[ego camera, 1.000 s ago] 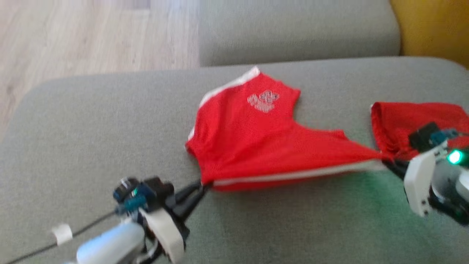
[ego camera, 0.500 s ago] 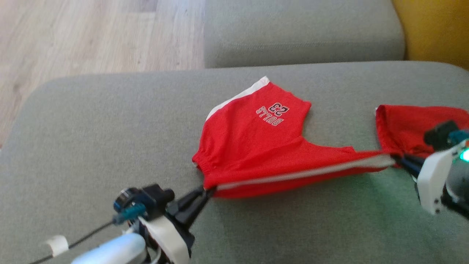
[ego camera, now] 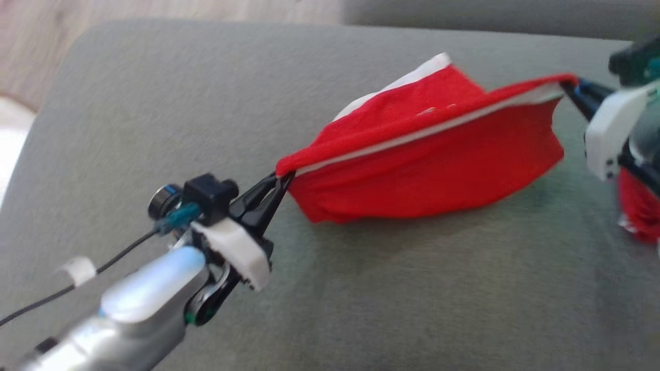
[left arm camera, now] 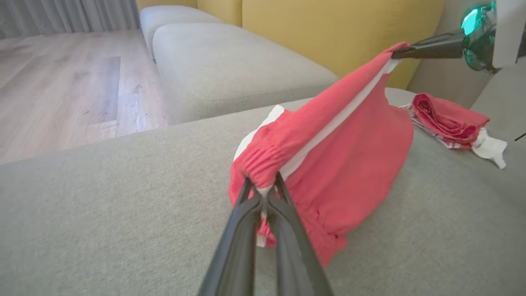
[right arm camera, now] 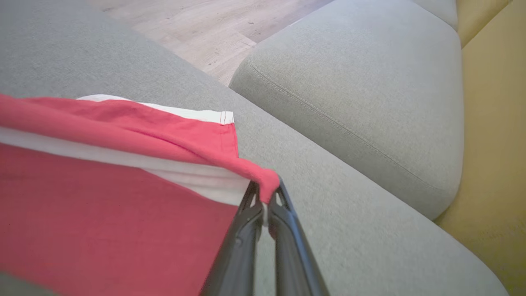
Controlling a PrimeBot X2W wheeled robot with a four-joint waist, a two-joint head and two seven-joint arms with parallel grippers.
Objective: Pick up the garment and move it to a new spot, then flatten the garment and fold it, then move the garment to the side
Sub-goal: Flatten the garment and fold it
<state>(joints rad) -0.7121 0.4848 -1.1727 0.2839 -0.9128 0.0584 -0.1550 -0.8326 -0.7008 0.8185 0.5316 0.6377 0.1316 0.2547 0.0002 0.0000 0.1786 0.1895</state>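
Note:
The garment [ego camera: 428, 165] is a pair of red shorts with a white side stripe, stretched between my two grippers above the grey sofa cushion [ego camera: 154, 103]. My left gripper [ego camera: 282, 178] is shut on its elastic waistband corner [left arm camera: 263, 164]. At the upper right, my right gripper [ego camera: 567, 85] is shut on the opposite end [right arm camera: 263, 183]. The stripe edge is lifted and taut; the lower part of the shorts [left arm camera: 357, 164] hangs down to the cushion, and a white-edged leg still rests on it behind.
A second red cloth [left arm camera: 448, 119] with white parts lies crumpled on the cushion beyond my right gripper, also at the right edge [ego camera: 639, 206]. Another grey cushion [right arm camera: 361, 94] and a yellow backrest [left arm camera: 328, 33] lie behind. Wooden floor [left arm camera: 61, 82] is past the cushion's edge.
Both grippers have moved the shorts' striped edge sideways, so the cloth now hangs folded over itself and the printed lettering is hidden. The head camera has tilted down.

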